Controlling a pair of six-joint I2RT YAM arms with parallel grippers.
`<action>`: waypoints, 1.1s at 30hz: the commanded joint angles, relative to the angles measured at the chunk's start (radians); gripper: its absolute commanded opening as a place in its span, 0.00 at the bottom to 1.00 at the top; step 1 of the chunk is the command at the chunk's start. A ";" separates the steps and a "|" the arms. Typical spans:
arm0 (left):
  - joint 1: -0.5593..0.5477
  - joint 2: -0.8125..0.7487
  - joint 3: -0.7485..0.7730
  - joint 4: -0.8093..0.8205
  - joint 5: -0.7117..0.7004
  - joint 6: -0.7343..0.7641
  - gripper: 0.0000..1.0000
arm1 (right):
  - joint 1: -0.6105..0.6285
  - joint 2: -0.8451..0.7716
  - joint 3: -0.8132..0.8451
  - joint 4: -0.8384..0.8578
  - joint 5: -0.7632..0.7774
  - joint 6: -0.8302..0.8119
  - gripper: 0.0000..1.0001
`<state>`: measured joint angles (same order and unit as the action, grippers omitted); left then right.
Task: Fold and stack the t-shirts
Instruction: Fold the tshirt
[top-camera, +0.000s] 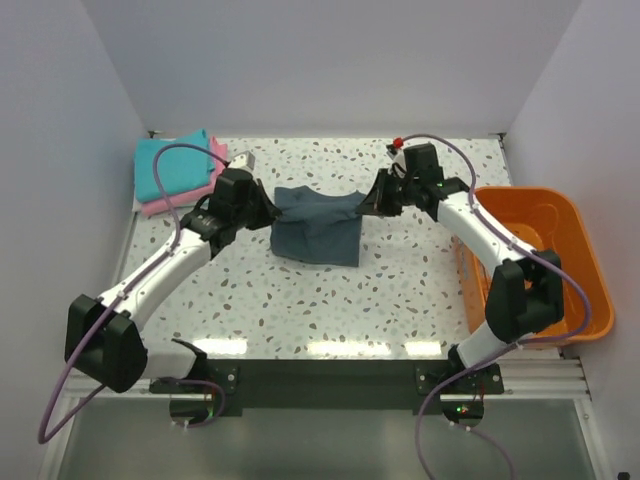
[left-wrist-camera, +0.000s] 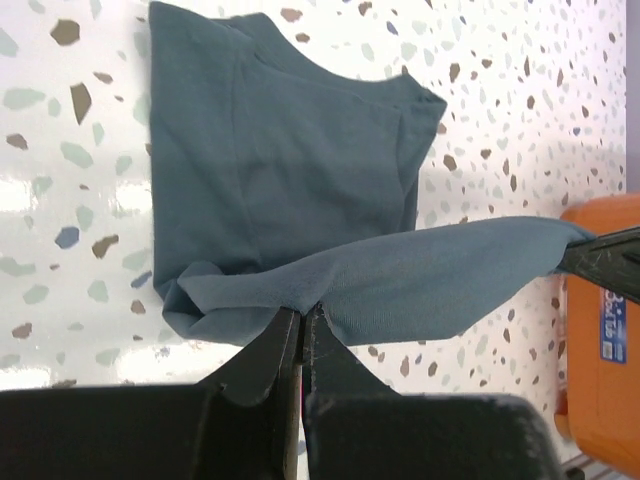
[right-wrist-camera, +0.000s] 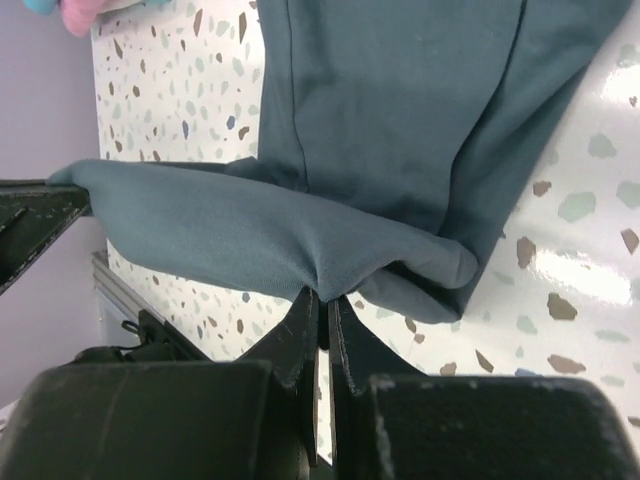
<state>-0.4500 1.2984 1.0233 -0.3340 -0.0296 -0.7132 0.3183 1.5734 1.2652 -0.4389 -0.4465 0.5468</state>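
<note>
Slate blue-grey soft cloth t-shirt lies mid-way across the speckled white table, one edge lifted taut. Both the left pincer and the right pincer are clamped tight on that edge. A turquoise t-shirt rests on a pink t-shirt at the far-left corner.

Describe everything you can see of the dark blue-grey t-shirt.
The dark blue-grey t-shirt is soft, matte knit cloth, partly folded near the middle of the speckled table. Its far part lies flat on the table. Its near edge is lifted and stretched between the left gripper and the right gripper, each shut on a pinch of cloth. Stitched seams show on the flat part.
</note>
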 joint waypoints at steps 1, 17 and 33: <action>0.042 0.060 0.080 0.072 0.020 0.047 0.00 | -0.019 0.069 0.098 0.035 -0.070 -0.028 0.00; 0.165 0.582 0.422 0.193 0.224 0.179 0.00 | -0.062 0.362 0.286 0.029 0.054 0.021 0.00; 0.192 0.744 0.585 0.179 0.227 0.290 1.00 | -0.078 0.498 0.482 -0.041 0.135 -0.064 0.99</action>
<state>-0.2665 2.1212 1.6291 -0.1986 0.1799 -0.4919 0.2428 2.1628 1.7584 -0.4599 -0.3408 0.5217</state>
